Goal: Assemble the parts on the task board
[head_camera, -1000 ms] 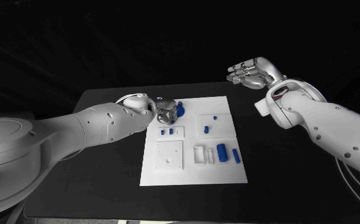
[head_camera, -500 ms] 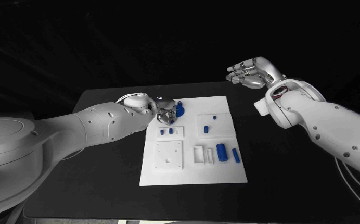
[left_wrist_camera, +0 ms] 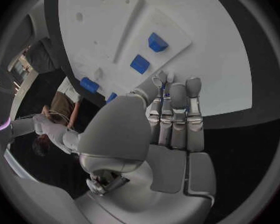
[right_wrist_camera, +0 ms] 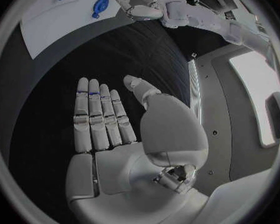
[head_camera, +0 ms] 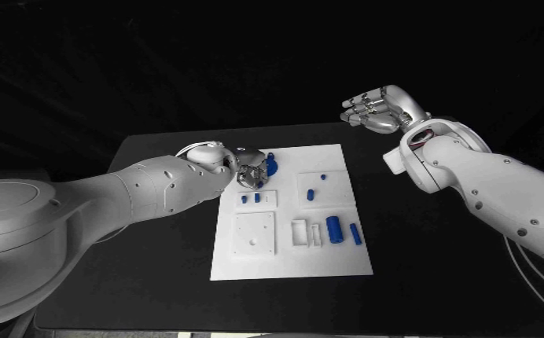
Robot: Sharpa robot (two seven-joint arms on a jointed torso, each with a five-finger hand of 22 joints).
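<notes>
Between the earlier pictures and this one you will find almost nothing moved: your left hand (head_camera: 244, 167) sits in the same place at the far left corner of the flat white task board (head_camera: 286, 263), and the round blue part (head_camera: 270, 167) is just beside its fingertips, touching or nearly touching them as before. From the head view you cannot tell whether the fingers actually pinch that part or only rest against it; the left wrist view shows the fingers (left_wrist_camera: 177, 114) held close together and reaching down toward the board, with two small blue block parts (left_wrist_camera: 147, 53) just beyond their tips. Your right hand (head_camera: 380, 110) also has not shifted: it hangs well off the board's far right corner, above the black table (head_camera: 170, 275), fingers straight and apart, holding nothing, as the right wrist view (right_wrist_camera: 124, 134) confirms. The other parts are not in either hand: two short blue pieces (head_camera: 251, 197) just on the near side of the left hand, two small ones (head_camera: 317, 185) further toward the board's middle, and the larger blue cylinder (head_camera: 335, 229) with a slimmer blue bar (head_camera: 356, 234) near the board's near right side. Read the stillness as a slow seating or alignment step on the round part, with most of the assembly not yet done.
</notes>
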